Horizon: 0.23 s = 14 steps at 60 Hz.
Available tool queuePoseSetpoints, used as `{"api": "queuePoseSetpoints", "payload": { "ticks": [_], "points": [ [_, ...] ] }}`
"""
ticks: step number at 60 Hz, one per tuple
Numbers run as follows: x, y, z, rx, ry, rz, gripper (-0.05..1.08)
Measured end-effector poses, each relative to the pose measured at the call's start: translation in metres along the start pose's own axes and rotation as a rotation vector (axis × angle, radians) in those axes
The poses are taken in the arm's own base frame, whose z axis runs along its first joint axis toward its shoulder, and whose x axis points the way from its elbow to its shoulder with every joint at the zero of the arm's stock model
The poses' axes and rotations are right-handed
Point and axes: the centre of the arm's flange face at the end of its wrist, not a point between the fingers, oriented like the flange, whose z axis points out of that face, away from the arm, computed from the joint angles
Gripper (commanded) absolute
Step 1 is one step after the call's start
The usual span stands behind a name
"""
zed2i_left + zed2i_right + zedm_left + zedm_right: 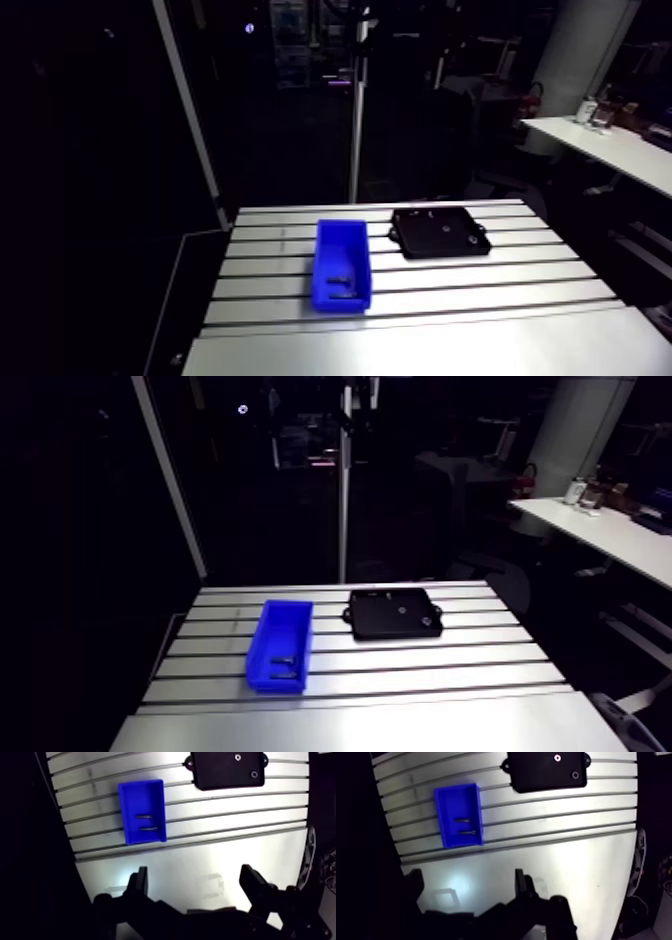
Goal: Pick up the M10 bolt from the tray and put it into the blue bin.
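The blue bin [140,798] stands on the slotted table ahead of the gripper. Two dark bolts [144,816] [148,828] lie side by side inside it, near its closer end. Beside the bin, further off, sits the black tray [220,776], holding two small ring-shaped parts [238,757] [255,774] and, near its far edge, more small parts that may be bolts. My gripper [196,884] hovers high over the smooth front strip of the table, open, with nothing between its fingers [140,883]. The arm view shows the bin [340,245] and tray [425,241] but not the gripper.
The table [480,290] has long slots across its back part and a plain plate [420,345] along the front. A thin upright post [354,130] stands behind the table's far edge. The table's left edge drops off into darkness.
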Motion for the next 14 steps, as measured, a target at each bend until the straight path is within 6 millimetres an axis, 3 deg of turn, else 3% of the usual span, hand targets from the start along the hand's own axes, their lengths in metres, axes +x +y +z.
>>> {"api": "queuePoseSetpoints", "payload": {
  "ticks": [14],
  "points": [
    [-0.0029, 0.0003, 0.0002, -0.002, 0.006, 0.001, 0.01]
  ]
}}
